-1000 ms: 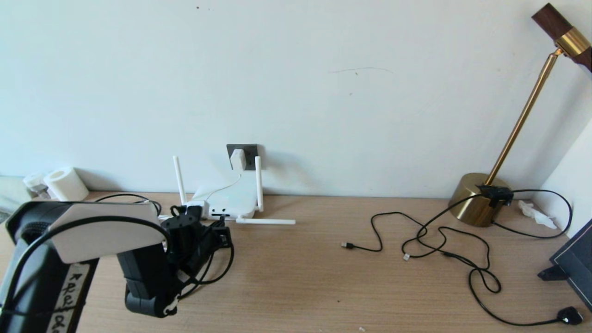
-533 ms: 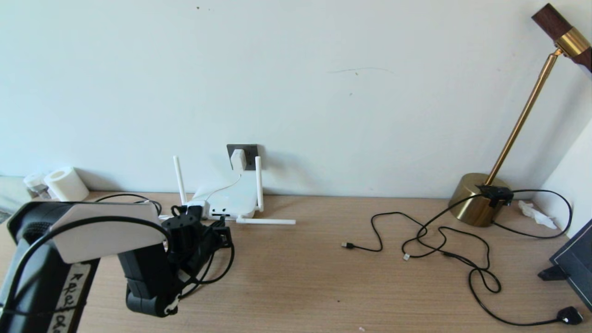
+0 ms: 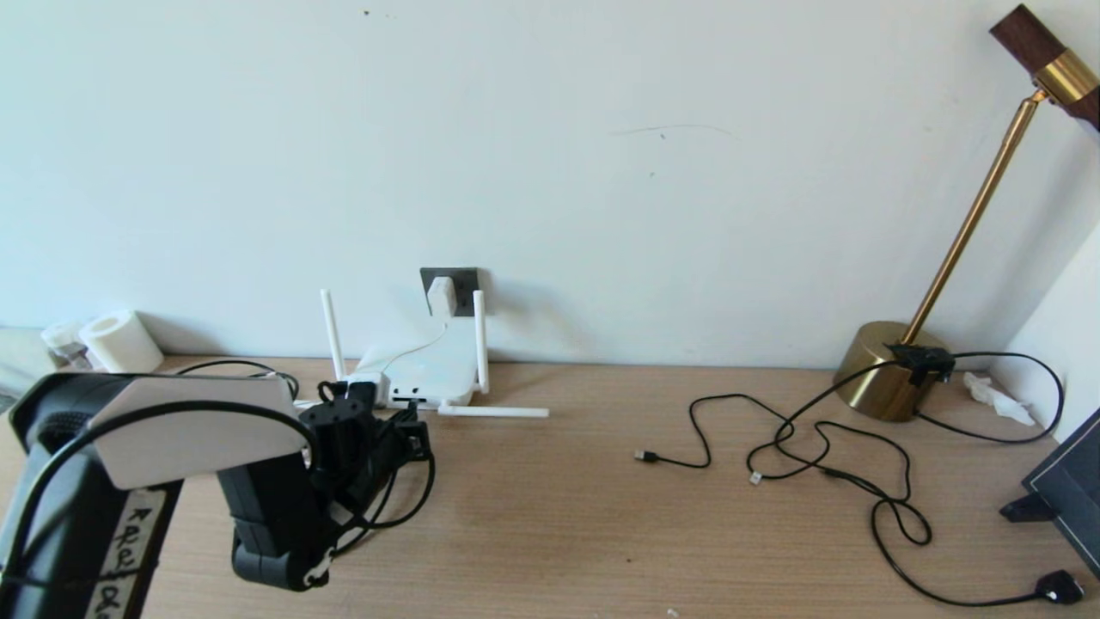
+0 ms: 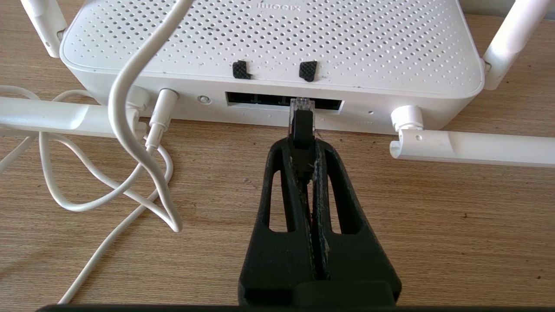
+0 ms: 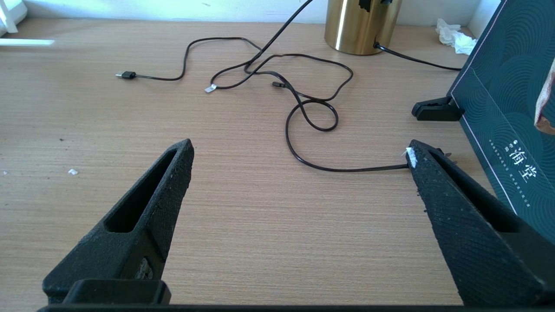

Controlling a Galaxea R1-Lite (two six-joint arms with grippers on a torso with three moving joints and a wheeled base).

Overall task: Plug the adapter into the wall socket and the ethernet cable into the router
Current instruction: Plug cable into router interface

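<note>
The white router (image 3: 430,370) lies on the table against the wall, two antennas up and two flat. Above it the white adapter (image 3: 442,297) sits in the dark grey wall socket (image 3: 467,279), and its thin white cord (image 4: 125,86) runs down to the router (image 4: 277,39). My left gripper (image 4: 302,147) is shut on the black boot of the ethernet cable (image 4: 301,128). The cable's clear plug tip (image 4: 301,105) is at the mouth of the dark port slot (image 4: 260,99). In the head view the left gripper (image 3: 411,432) is just in front of the router. My right gripper (image 5: 299,149) hangs open over bare table, holding nothing.
Thin black cables (image 3: 816,447) sprawl over the right half of the table, ending in a black plug (image 3: 1059,586). A brass lamp (image 3: 894,370) and a crumpled tissue (image 3: 997,397) stand at the back right, and a dark box (image 5: 507,108) at the right edge. A paper roll (image 3: 123,342) sits back left.
</note>
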